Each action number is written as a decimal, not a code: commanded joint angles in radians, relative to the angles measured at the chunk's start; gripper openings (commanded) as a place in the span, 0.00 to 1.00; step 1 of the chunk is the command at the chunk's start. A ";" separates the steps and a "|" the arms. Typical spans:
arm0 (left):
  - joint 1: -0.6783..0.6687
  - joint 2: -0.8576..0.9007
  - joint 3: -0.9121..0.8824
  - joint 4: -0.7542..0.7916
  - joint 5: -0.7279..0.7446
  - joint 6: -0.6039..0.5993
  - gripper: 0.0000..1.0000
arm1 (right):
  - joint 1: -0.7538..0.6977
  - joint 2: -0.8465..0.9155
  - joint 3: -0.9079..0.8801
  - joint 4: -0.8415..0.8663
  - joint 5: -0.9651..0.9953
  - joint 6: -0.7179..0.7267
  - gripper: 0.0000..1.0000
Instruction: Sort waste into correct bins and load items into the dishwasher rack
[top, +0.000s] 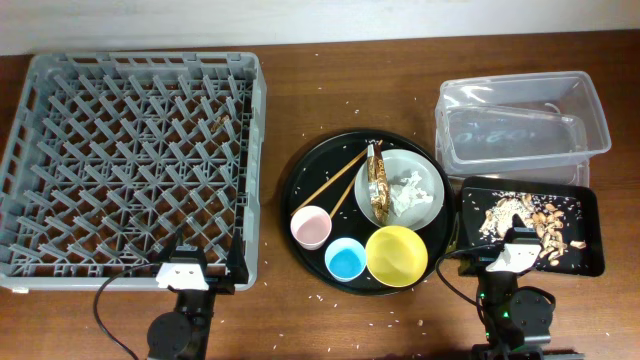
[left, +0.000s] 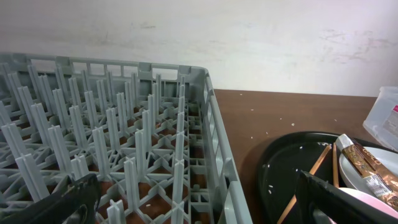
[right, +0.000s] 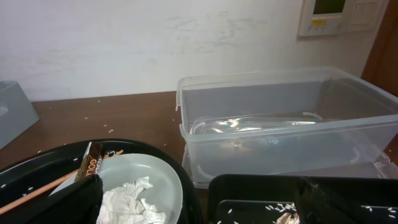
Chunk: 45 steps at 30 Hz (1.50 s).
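Here the right gripper (top: 515, 252) hung over the near edge of the small black tray (top: 596, 236), well above the food scraps (top: 528, 220) lying in it. Its two fingers stood wide apart, with nothing between them and touching nothing that I could see.

The tissue (top: 408, 193) was the piece to watch. It sat crumpled in the grey dish (top: 428, 166), to the left of that gripper and a little farther out on the table. The foil wrapper (top: 377, 186) lay just beside it along the dish's left rim, its long axis running near-to-far, almost straight away from the robot. The clear tub (top: 592, 112) waited beyond the black tray, at the far right.

By my reckoning the right arm was plainly the nearer one for either piece of rubbish: a swing left and forward, then down into the dish.

On the other side, the left gripper (top: 186, 268) hovered at the near right corner of the rack (top: 60, 130), fingers spread just as wide and empty. Off to its right, the chopsticks (top: 333, 180) lay slantwise on the round tray (top: 300, 175), from near-left to far-right. The pink cup (top: 311, 227), blue cup (top: 346, 261) and yellow bowl (top: 397, 254) sat along the tray's near edge, the pink one closest to the left arm. No dishes were in the rack yet.
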<state>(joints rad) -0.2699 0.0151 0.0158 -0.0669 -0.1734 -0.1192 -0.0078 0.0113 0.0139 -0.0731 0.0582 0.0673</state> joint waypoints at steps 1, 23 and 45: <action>-0.002 -0.003 -0.006 0.002 -0.007 0.013 0.99 | -0.006 -0.005 -0.008 -0.002 -0.002 -0.008 0.99; -0.002 -0.003 -0.006 0.002 -0.007 0.013 0.99 | -0.006 -0.005 -0.008 -0.002 -0.002 -0.008 0.98; -0.002 0.401 0.549 -0.283 0.109 0.013 0.99 | -0.005 0.349 0.605 -0.388 -0.378 -0.008 0.98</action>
<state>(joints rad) -0.2699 0.1825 0.3256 -0.2276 -0.0746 -0.1188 -0.0078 0.1692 0.4320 -0.3145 -0.2653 0.0639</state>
